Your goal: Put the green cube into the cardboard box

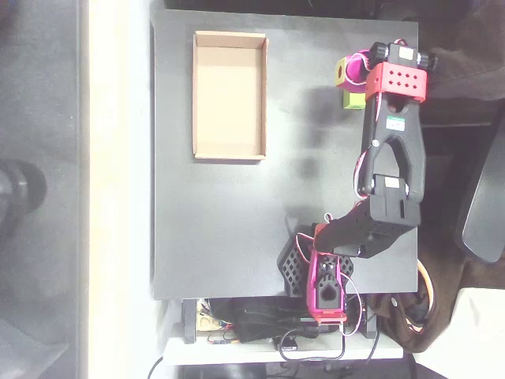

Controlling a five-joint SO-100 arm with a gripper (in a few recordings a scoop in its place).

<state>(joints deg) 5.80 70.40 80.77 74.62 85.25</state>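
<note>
Cube near table's right edge, just under gripper, grip state unclear, box well apart at upper left

The cardboard box is plain tan card, matt, with raw cut edges. The table has a smooth, matt black top. The arm looks like black plastic with a slight sheen, and its gripper is magenta plastic. The green cube looks smooth and matt.
</note>
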